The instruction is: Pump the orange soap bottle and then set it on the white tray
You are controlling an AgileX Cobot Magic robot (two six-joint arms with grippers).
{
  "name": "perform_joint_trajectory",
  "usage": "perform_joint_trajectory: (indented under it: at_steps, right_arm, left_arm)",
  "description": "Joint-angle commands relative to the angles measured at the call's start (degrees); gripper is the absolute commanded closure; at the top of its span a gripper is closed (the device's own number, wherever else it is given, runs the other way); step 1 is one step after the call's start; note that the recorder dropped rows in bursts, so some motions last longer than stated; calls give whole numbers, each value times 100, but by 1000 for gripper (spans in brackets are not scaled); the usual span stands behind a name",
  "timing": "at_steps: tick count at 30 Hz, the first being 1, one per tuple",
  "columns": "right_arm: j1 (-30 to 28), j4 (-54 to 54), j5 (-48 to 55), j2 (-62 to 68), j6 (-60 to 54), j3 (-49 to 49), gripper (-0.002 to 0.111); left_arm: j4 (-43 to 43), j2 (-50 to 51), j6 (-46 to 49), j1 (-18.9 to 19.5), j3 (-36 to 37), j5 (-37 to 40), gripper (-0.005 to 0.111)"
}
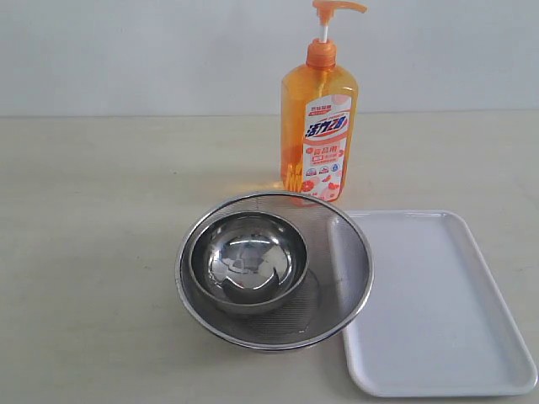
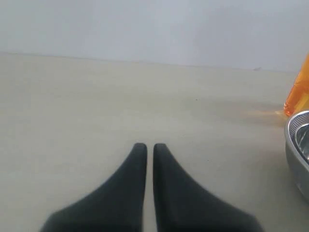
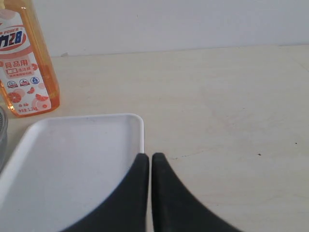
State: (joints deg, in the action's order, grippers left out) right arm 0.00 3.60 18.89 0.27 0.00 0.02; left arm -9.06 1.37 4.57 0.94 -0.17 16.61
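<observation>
The orange soap bottle (image 1: pixel 320 126) stands upright at the back middle of the table, pump head raised, label facing forward. The right wrist view shows its lower body (image 3: pixel 26 63) and the left wrist view a sliver of it (image 2: pixel 299 94). In front of it to the right lies the white tray (image 1: pixel 438 303), with nothing on it; its corner (image 3: pixel 72 159) lies close before my right gripper (image 3: pixel 146 157), which is shut and holds nothing. My left gripper (image 2: pixel 146 146) is shut over bare table, far from the bottle. Neither gripper appears in the exterior view.
A round steel mesh strainer (image 1: pixel 354 278) holding a steel bowl (image 1: pixel 248 261) sits in front of the bottle, its rim overlapping the tray's left edge. The strainer's rim (image 2: pixel 297 145) shows in the left wrist view. A pale wall stands behind the beige table (image 1: pixel 93 252).
</observation>
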Motion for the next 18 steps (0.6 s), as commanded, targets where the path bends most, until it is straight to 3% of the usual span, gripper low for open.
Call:
perform_joint_trajectory:
  at_steps: [1,8,11,18]
  right_arm:
    - [-12,-8,-23,-27,0,-2,109]
    - [-12,-8,-23,-27,0,-2,109]
    - [-12,-8,-23,-27,0,-2,109]
    - [-12,-8,-23,-27,0,-2,109]
  left_arm:
    - [-10,-40,-21,18,17,-143,102]
    - [3,-40,281,18,17,-1085,102]
    - [3,-40,355,18,-50,-1086,102]
    - [-10,-40,443,18,-973,-1060,102]
